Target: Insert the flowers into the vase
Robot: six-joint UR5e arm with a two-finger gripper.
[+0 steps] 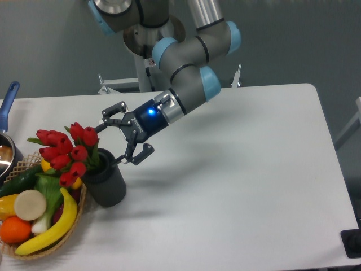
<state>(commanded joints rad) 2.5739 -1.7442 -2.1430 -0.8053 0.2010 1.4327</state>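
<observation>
Fruit in the woven basket (67, 234) crowds the far left, so I read the vase (106, 183) as parked just beside it. My flowers (67, 153) stand in its mouth, leaning left over the basket, apparently inserted. Right of them my gripper (124, 135) hangs with fingers spread, holding nothing, clear of the blooms. I can read no lettering anywhere.

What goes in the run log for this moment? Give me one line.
claw: open, clear of stems | flowers: standing in vase, leaning toward basket | vase: upright on table | step: insertion done
</observation>
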